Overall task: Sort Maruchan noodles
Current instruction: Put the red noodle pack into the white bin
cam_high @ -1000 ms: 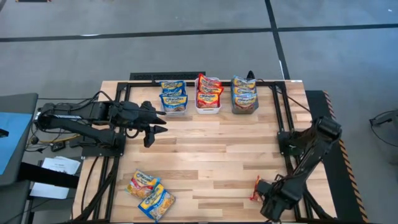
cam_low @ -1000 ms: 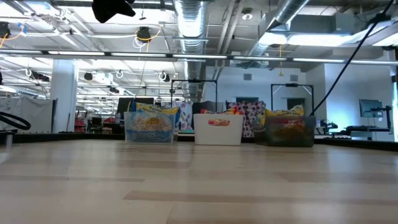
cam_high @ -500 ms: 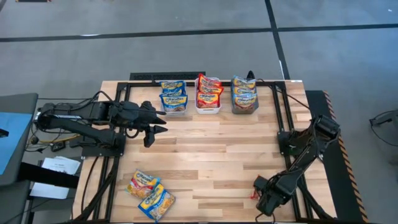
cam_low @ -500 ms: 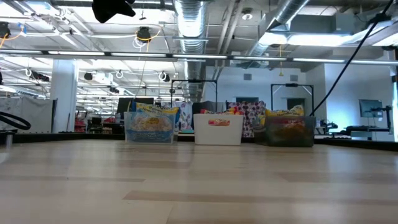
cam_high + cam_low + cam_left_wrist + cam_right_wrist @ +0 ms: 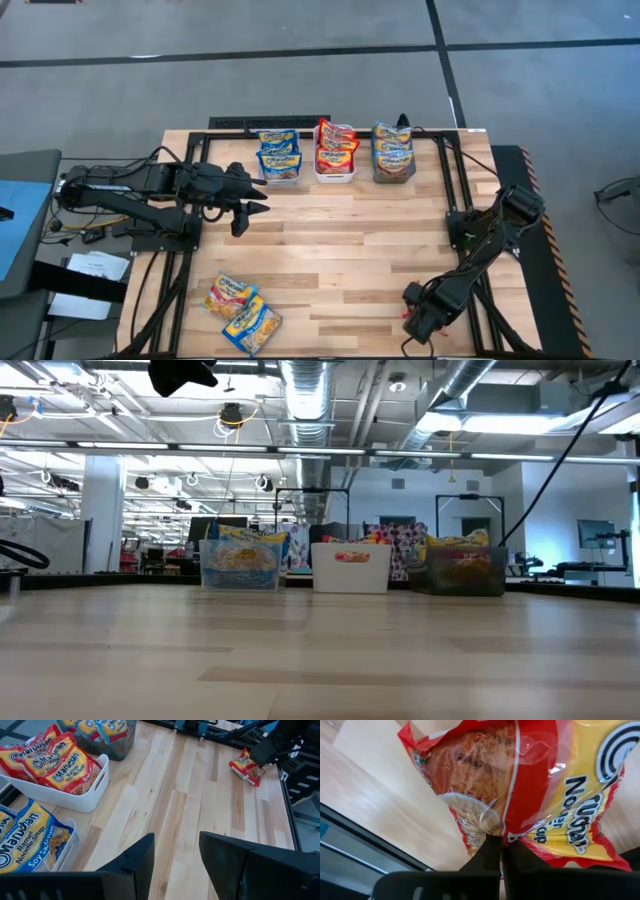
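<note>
Red-and-yellow noodle packet (image 5: 530, 785) fills the right wrist view, pinched in the right gripper's (image 5: 411, 312) closed jaws at the table's (image 5: 350, 250) near right corner, mostly hidden from above. Two packets (image 5: 243, 311) lie near-left. Left gripper (image 5: 252, 209) hovers with jaws apart before the three filled bins (image 5: 334, 152).

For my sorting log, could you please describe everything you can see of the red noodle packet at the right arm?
The red noodle packet is a flat, glossy plastic wrapper, red and yellow with dark lettering and a clear patch showing the noodles. It is crinkled and pinched at one edge by the right end effector, whose fingers are shut on it. It sits near the front right corner of the wooden table, far from the bins. Whether it rests on the wood or is lifted cannot be told.
</note>
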`<act>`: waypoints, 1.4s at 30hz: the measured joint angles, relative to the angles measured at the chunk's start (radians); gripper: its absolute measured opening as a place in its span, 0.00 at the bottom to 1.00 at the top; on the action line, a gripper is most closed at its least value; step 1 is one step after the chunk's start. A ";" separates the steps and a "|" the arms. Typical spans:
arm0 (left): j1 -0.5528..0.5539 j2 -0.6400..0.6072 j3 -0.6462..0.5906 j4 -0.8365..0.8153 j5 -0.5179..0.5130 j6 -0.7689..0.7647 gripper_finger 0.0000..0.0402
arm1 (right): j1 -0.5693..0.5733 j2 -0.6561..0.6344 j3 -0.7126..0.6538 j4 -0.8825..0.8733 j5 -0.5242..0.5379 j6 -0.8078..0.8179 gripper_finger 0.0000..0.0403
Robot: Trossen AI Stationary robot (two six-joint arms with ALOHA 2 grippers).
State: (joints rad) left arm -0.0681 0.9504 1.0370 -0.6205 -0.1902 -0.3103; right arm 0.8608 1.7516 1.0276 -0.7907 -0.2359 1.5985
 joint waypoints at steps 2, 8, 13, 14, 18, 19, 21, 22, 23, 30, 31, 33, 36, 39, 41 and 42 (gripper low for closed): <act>0.000 0.000 0.000 0.000 0.000 0.000 0.36 | -0.005 0.002 0.025 -0.028 0.012 -0.014 0.03; 0.000 0.000 0.000 -0.001 0.000 0.000 0.36 | -0.008 0.009 0.140 -0.192 0.122 -0.031 0.01; 0.000 0.000 0.000 -0.002 0.000 0.001 0.36 | -0.026 0.007 0.229 -0.294 0.234 -0.035 0.01; 0.000 0.000 0.000 -0.002 0.000 0.001 0.36 | -0.034 0.007 0.244 -0.307 0.254 -0.047 0.01; 0.000 0.000 0.000 -0.002 0.000 0.001 0.36 | -0.092 0.005 0.296 -0.341 0.335 -0.136 0.01; 0.000 0.000 0.000 -0.002 0.000 0.001 0.36 | -0.109 0.005 0.307 -0.344 0.353 -0.164 0.01; 0.000 0.000 0.000 -0.002 0.000 0.000 0.36 | -0.147 0.005 0.325 -0.349 0.394 -0.222 0.01; 0.000 0.000 0.000 -0.002 0.000 0.000 0.36 | -0.168 0.005 0.335 -0.354 0.414 -0.256 0.01; 0.000 0.000 0.000 -0.002 0.000 0.000 0.36 | -0.188 0.004 0.343 -0.359 0.431 -0.291 0.01; 0.000 0.000 0.000 -0.002 0.001 -0.009 0.36 | -0.352 0.003 0.402 -0.360 0.553 -0.551 0.01; 0.000 0.000 0.000 -0.002 0.001 -0.008 0.36 | -0.375 0.003 0.410 -0.358 0.570 -0.591 0.01; 0.000 0.000 0.000 -0.002 0.001 -0.008 0.36 | -0.420 0.002 0.426 -0.349 0.602 -0.671 0.01; 0.000 0.000 0.000 -0.002 0.001 -0.003 0.36 | -0.485 0.002 0.446 -0.317 0.638 -0.794 0.01; 0.000 0.000 0.000 -0.003 0.001 0.001 0.36 | -0.547 0.002 0.453 -0.264 0.658 -0.926 0.01; 0.000 0.000 0.000 -0.003 0.001 -0.004 0.36 | -0.588 0.002 0.453 -0.222 0.660 -1.009 0.01; 0.000 0.000 0.000 -0.003 0.001 -0.008 0.36 | -0.608 0.002 0.453 -0.203 0.661 -1.048 0.01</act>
State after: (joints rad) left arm -0.0681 0.9504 1.0370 -0.6236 -0.1894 -0.3180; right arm 0.2528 1.7531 1.4807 -0.9936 0.4248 0.5508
